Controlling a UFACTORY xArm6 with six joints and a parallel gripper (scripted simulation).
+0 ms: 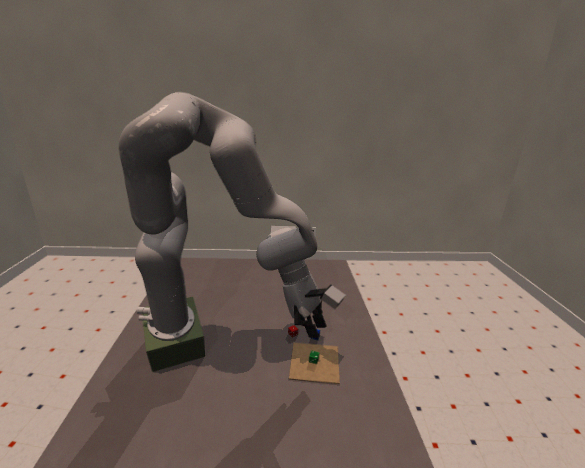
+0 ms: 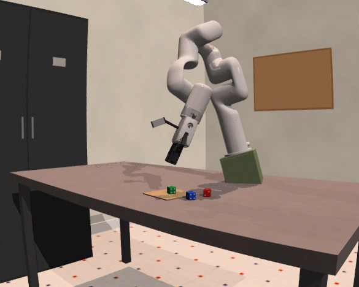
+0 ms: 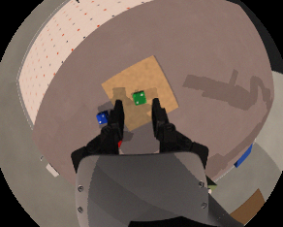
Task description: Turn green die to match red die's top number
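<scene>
The green die (image 1: pixel 313 356) lies flat on the tan mat (image 1: pixel 315 365), well inside its edges; it also shows in the side view (image 2: pixel 171 189) and the wrist view (image 3: pixel 140 97). The red die (image 1: pixel 293 330) lies on the table beside the mat, also seen from the side (image 2: pixel 207 192). The blue die (image 2: pixel 190 195) lies between the red die and the mat's edge, and shows in the wrist view (image 3: pixel 103 117). My gripper (image 2: pixel 172 159) hangs tilted well above the table, over the mat's far side. Its fingers stand apart with nothing between them. The top pips are too small to read.
The arm's green base block (image 2: pixel 242 167) stands on the table behind the dice. A dark cabinet (image 2: pixel 37 92) stands beyond the table's left end. The table edge runs in front of the mat.
</scene>
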